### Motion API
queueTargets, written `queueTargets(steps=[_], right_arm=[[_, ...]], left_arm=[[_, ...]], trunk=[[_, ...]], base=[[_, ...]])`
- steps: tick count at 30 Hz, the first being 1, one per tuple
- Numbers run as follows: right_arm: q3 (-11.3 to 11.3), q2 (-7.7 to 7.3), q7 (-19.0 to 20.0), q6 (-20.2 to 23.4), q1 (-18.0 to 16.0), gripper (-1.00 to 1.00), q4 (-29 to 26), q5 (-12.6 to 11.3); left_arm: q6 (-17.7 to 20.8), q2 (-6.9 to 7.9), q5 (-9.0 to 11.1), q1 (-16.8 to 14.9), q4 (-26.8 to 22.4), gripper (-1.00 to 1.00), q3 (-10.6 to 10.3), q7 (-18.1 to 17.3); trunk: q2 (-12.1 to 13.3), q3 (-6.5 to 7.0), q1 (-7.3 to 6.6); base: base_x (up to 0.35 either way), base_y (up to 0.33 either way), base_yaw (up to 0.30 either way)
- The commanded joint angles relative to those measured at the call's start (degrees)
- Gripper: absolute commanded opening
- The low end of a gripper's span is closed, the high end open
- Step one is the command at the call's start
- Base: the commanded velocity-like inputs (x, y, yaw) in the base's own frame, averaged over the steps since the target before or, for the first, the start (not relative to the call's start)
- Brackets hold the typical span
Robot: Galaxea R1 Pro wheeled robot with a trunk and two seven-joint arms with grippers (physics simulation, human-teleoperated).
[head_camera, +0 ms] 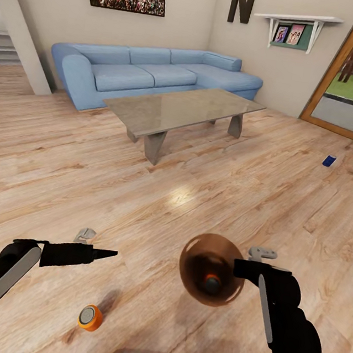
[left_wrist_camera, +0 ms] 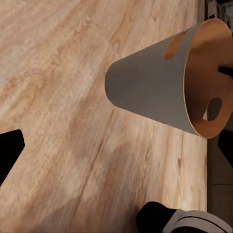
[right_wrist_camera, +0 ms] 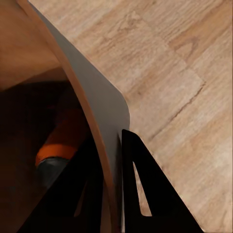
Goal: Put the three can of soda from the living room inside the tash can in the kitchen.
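- Nearest: orange can [head_camera: 90, 318] standing upright on the wood floor [head_camera: 58, 183], near-left, silver end up toward the head cam. Loose, nothing touching it; just below/near the L arm.
- L pincer [head_camera: 105, 254] hovers above the floor, pointing right toward the bin; fingers wide open, holding nothing. L wrist view has one dark finger [left_wrist_camera: 8, 155] at each side edge w/ bare floor between, so the pincer is open.
- R pincer [right_wrist_camera: 109, 170] pinching the rim wall of the trash can [head_camera: 211, 270]: one finger inside, one outside, wall between them (R wrist view). Bin held off the floor, mouth up toward the head cam – prob. carried like this so it works as a collecting bucket brought to the cans instead of cans going to the kitchen one by one.
- Inside the bin: second orange can [right_wrist_camera: 60, 143], lying at the bottom. So 1 of 3 is in.
- L wrist view shows the bin from outside: grey wall, copper inside, handle cut-outs.
- Mid: grey-topped coffee table [head_camera: 179, 110], nothing on it.
- Far right: blue can [head_camera: 329, 160] on the floor near the glass door [head_camera: 352, 71], well apart from the robot.
- Far: blue sofa [head_camera: 156, 73] against the wall.
- Likely next: L pincer takes the near orange can, drops it in the bin.
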Motion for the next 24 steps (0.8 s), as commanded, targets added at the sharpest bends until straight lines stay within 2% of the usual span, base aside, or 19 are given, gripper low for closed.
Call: queueTargets(steps=[1, 9, 15, 24], right_arm=[[-0.02, 0.0, 0.22, 0.0, -0.02, -1.0, -0.02, 0.44], [0.01, 0.01, 0.22, 0.0, 0.03, -1.0, -0.02, 0.44], [0.01, -0.05, 0.22, 0.0, -0.01, -1.0, -0.02, 0.44], [0.08, -0.01, 0.22, 0.0, -0.04, -1.0, -0.02, 0.44]], left_arm=[[0.04, 0.06, 0.01, 0.01, -0.01, 1.0, -0.01, 0.01], [2.56, 0.29, 0.07, 0.01, -0.1, 1.0, 0.06, -0.02], [2.64, 0.26, -0.07, 0.01, -0.1, 1.0, 0.06, -0.02], [2.59, 0.43, -0.06, 0.01, -0.1, 1.0, 0.06, -0.09]], trunk=[[0.0, 0.01, -0.01], [-0.4, -0.17, 0.21], [-1.23, -1.42, 0.74], [-1.23, -1.42, 0.74]], base=[[0.0, 0.0, 0.0], [0.0, 0.0, 0.0], [0.0, 0.0, 0.0], [0.0, 0.0, 0.0]])
